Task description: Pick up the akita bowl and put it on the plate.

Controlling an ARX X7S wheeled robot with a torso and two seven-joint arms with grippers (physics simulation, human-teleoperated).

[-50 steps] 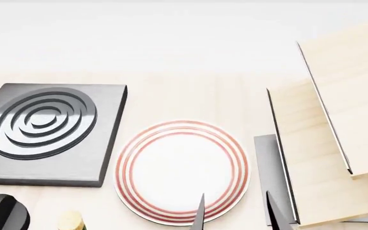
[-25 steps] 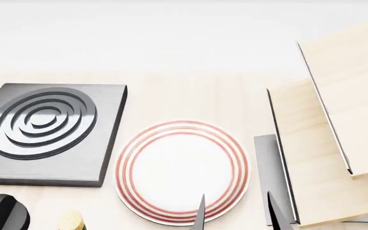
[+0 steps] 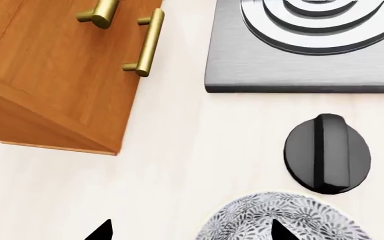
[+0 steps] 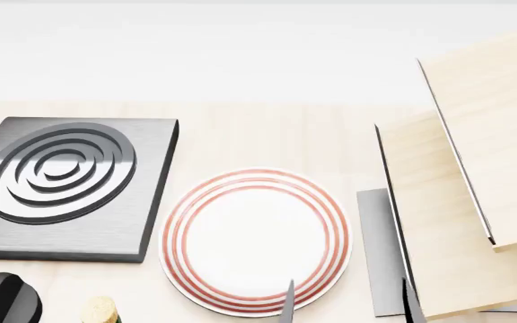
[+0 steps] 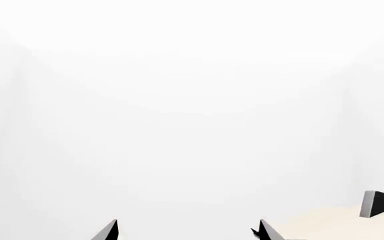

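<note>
The akita bowl (image 3: pixel 292 217), white with a dense grey-black floral pattern, shows only in the left wrist view, cut off by the frame edge, next to a black knob (image 3: pixel 327 153). My left gripper (image 3: pixel 190 232) is open; one fingertip lies over the bowl's rim, the other over bare table. The plate (image 4: pixel 255 240), white with red rings, lies mid-table in the head view. My right gripper (image 4: pixel 349 306) is open and empty, its tips showing at the plate's near right edge. In the right wrist view the right gripper (image 5: pixel 186 231) faces a blank white wall.
A square grey burner (image 4: pixel 65 188) with dark rings sits left of the plate, and the black knob (image 4: pixel 5 301) is near it. Pale wooden boards (image 4: pixel 474 202) stand at the right. A brown cabinet (image 3: pixel 52 75) with brass handles is beside the burner (image 3: pixel 305 60).
In the head view the right gripper's two tips have sunk lower in the frame and stand farther apart, the right one shifted rightward. Plate and burner have not moved.
</note>
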